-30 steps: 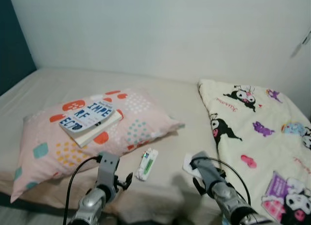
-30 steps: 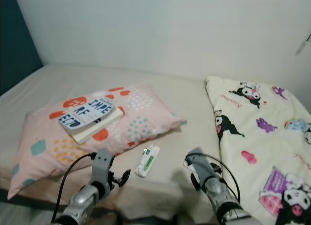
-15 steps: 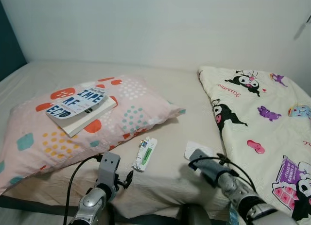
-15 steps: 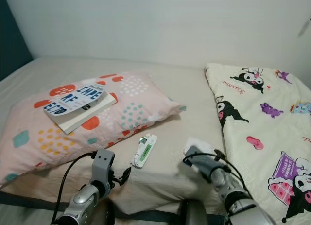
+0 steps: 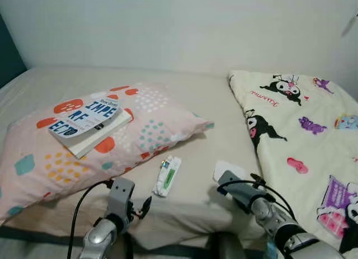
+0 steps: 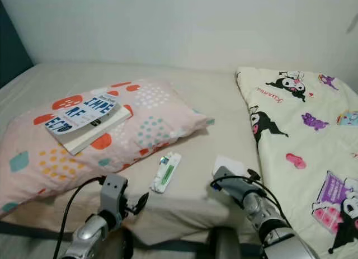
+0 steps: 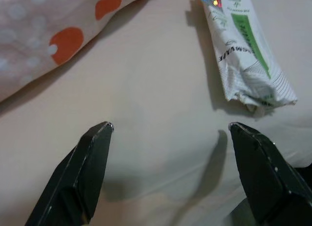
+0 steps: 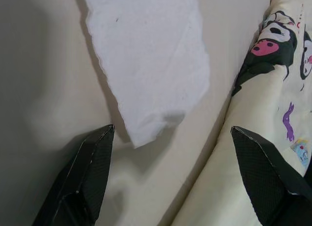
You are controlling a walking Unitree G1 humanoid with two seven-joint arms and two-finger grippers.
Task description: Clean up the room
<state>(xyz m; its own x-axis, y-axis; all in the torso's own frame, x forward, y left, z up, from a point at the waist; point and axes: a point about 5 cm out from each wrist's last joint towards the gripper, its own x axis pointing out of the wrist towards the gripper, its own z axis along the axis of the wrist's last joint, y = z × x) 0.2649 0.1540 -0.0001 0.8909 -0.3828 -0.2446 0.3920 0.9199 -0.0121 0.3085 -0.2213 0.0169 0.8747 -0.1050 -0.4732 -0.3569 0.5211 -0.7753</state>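
**Two bits of litter on the bed, both grippers open above them**

At nine o'clock a book [image 5: 89, 125] lies on the patterned pillow [image 5: 140, 130]. Toward six, the left gripper [image 7: 168, 172] hovers with its fingers spread wide and empty; the white-and-green wrapper [image 5: 168, 175] lies on the bed [image 5: 212, 102] just ahead of it, at its one o'clock. To grasp well, it should shift right, centre over the wrapper's narrow width, then descend. At five o'clock the right gripper [image 8: 170, 172] is likewise wide open and empty, just short of the white paper scrap [image 8: 148, 60] beside the cartoon blanket [image 5: 302, 136]. It should press lightly and pinch an edge.
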